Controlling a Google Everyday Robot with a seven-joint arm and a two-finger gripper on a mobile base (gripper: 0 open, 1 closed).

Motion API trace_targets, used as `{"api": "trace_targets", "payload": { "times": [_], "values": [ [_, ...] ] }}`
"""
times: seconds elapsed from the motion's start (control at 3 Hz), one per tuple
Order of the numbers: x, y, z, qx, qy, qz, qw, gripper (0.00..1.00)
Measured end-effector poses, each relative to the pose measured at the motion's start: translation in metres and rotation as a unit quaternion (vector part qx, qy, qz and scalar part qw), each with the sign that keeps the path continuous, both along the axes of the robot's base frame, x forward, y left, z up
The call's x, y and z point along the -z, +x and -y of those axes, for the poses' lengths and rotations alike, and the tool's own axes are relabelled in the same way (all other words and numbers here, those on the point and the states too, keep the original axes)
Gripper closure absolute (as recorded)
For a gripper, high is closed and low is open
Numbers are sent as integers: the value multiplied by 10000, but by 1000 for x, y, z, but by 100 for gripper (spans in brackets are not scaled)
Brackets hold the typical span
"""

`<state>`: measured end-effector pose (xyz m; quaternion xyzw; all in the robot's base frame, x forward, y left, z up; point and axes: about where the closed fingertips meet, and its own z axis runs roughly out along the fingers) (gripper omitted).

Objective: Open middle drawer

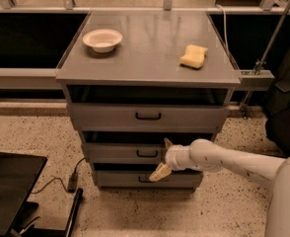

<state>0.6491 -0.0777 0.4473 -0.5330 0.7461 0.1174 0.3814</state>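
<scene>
Cabinet (pixel 150 58): three drawers down front face. Middle drawer (pixel 115 153) looks shut. My gripper (pixel 163 158) at its front, right of centre, fingers spread above and below. Handle (pixel 147 153) just left: closing here risks missing loop, lower finger snagging bottom drawer.

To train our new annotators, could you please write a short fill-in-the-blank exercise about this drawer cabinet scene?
1. On top of the cabinet, the white bowl lies to the picture's ____ of the yellow sponge.
2. The cabinet has ____ drawers.
3. The gripper, jaws open, is in front of the middle drawer, just right of its black ____.
Missing words: left; three; handle.
</scene>
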Motion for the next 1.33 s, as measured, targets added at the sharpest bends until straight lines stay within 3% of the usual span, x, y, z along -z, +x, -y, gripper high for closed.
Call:
{"api": "trace_targets", "payload": {
  "times": [0.33, 1.33],
  "values": [
    [18, 9, -7, -25, -479, 82, 9988, 0],
    [44, 15, -21, -114, -723, 151, 9972, 0]
  ]
}}
